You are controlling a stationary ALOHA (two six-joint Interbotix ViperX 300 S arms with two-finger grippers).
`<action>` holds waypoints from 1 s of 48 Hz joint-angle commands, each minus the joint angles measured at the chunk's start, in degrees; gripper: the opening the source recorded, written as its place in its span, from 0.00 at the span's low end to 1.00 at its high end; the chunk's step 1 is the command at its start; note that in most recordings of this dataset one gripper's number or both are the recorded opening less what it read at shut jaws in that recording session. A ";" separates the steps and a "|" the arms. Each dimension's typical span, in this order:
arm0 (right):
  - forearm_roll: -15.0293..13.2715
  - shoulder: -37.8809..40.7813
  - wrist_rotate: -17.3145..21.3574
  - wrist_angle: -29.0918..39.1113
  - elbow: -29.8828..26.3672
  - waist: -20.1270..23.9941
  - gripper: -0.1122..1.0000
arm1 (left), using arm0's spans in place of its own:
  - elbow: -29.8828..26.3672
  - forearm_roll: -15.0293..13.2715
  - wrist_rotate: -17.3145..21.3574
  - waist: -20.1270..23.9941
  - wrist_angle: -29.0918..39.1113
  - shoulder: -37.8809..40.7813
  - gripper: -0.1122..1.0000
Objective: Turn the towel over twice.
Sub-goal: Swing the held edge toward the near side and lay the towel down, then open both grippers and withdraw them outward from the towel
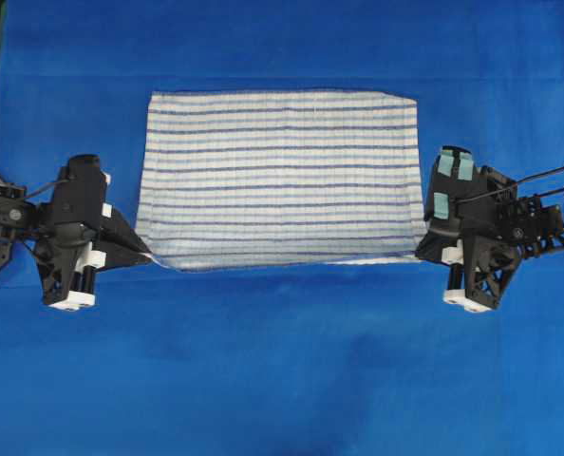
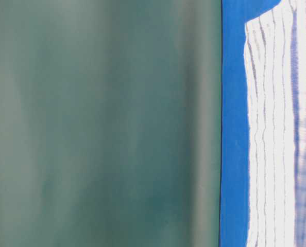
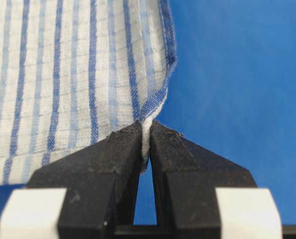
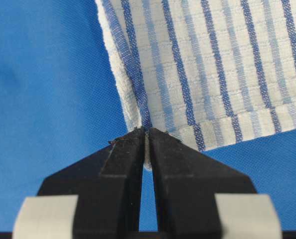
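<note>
Lying mid-worktop is the large rectangular white woven towel (image 1: pixel 280 176) with thin dark-blue and light-blue stripes, its long axis running side to side between the two arms. Both near corners are being pinched: the left tool (image 3: pixel 145 130) is clamping the near-left corner, the right tool (image 4: pixel 146 135) is clamping the near-right corner, jaws closed on cloth. The towel's body is stretching away from both tools toward the far side, so a flip would likely be carrying the near edge over it. The plain blue cloth-covered worktop (image 1: pixel 282 380) is leaving room all around.
</note>
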 commanded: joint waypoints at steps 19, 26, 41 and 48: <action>1.23 3.69 0.26 -0.44 -4.39 2.46 0.16 | -1.93 -0.09 -0.18 -0.26 1.49 1.49 0.45; 1.32 4.13 0.26 -0.79 -5.27 2.99 0.44 | -2.02 -0.09 -0.09 -0.44 2.29 0.97 0.72; -5.45 -0.18 -0.53 3.34 -7.03 0.97 0.64 | -3.69 -0.09 1.93 1.85 3.43 -5.62 0.78; -10.81 -4.75 -0.53 3.96 -6.33 -3.43 0.64 | -3.52 -0.09 3.16 5.54 3.43 -9.40 0.78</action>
